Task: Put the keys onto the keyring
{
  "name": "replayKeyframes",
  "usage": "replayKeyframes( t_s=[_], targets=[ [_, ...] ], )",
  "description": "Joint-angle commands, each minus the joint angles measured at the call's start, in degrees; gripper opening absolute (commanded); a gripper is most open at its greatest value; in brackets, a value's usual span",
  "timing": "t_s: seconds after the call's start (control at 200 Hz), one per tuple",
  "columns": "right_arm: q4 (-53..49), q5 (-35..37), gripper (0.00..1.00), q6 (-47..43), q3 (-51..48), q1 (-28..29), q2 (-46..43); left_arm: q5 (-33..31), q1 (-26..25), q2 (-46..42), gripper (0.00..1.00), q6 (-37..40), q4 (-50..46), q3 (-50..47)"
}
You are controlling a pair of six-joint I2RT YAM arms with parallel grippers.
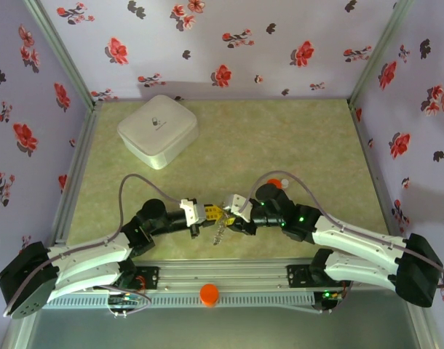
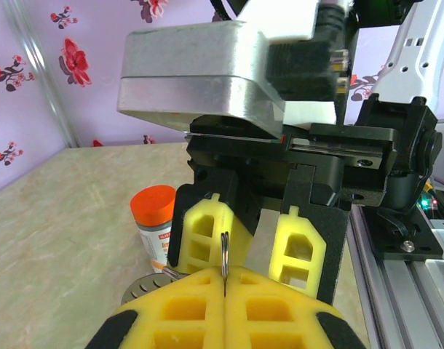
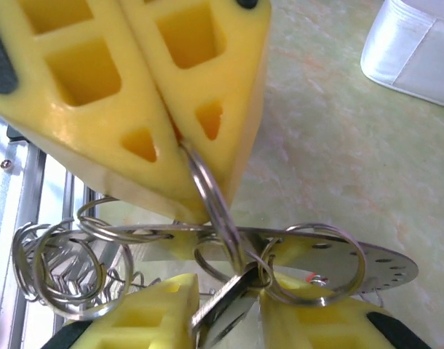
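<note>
Closest to the right wrist lens: a key, grey metal blade, between the closing yellow fingers of the right end effector. Cannot tell from the blade alone which of the two keys it is.

Wire ring passes through the key's end and runs up into the left end effector, whose fingers are pressed together on it, with the ring edge-on in the seam.

Keyring: flat grey metal, small holes along its rim, lying roughly level just behind the key. Several thin loops thread through it. A bunch of further wire loops hangs at its other end, toward the aluminium rail.

From above, the whole cluster sits between the two end effectors, which meet tip to tip over the near half of the table. Cannot tell whether any of it touches the surface.

Orange pill bottle stands on the table just behind the right arm. White square box sits well apart, at the far left.
</note>
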Motion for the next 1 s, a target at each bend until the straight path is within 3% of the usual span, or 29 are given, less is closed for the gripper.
replayKeyframes(
  t_s=[0.0, 0.185, 0.62, 0.655, 0.73, 0.79, 0.89, 0.995],
  targets=[
    [-0.48, 2.71, 0.20, -0.13, 0.17, -0.02, -1.18, -1.72, -0.20, -0.82, 0.00, 0.02, 2.31, -0.06],
    [-3.88, 5.31, 0.03, -1.40, 1.94, 0.02, -2.31, -2.89, -0.18, -0.73, 0.00, 3.51, -1.52, 1.25],
    [-10.18, 6.15, 0.00, -4.91, 8.05, 0.10, -3.46, -5.81, -0.04, 0.77, 0.00, 7.18, -6.95, 1.91],
    [-10.25, 6.24, 0.00, -5.13, 8.16, 0.11, -3.43, -6.31, -0.06, 0.74, 0.09, 7.23, -6.88, 1.96],
    [-10.27, 6.01, 0.00, -5.37, 8.67, 0.07, -3.05, -7.51, -0.02, 0.49, 0.41, 7.03, -5.75, 1.91],
    [-10.44, 6.08, 0.00, -5.66, 9.30, 0.03, -2.70, -8.94, -0.05, 0.13, 0.55, 6.77, -3.93, 1.08],
    [-11.17, 6.72, 0.00, -6.78, 10.26, 0.08, -1.76, -13.69, -0.02, -1.40, 0.65, 6.60, 0.11, -0.87],
    [-11.93, 7.87, 0.00, -8.16, 11.77, 0.04, 0.21, -24.65, -0.02, -5.04, 0.68, 7.26, 3.52, -2.82]
  ],
)
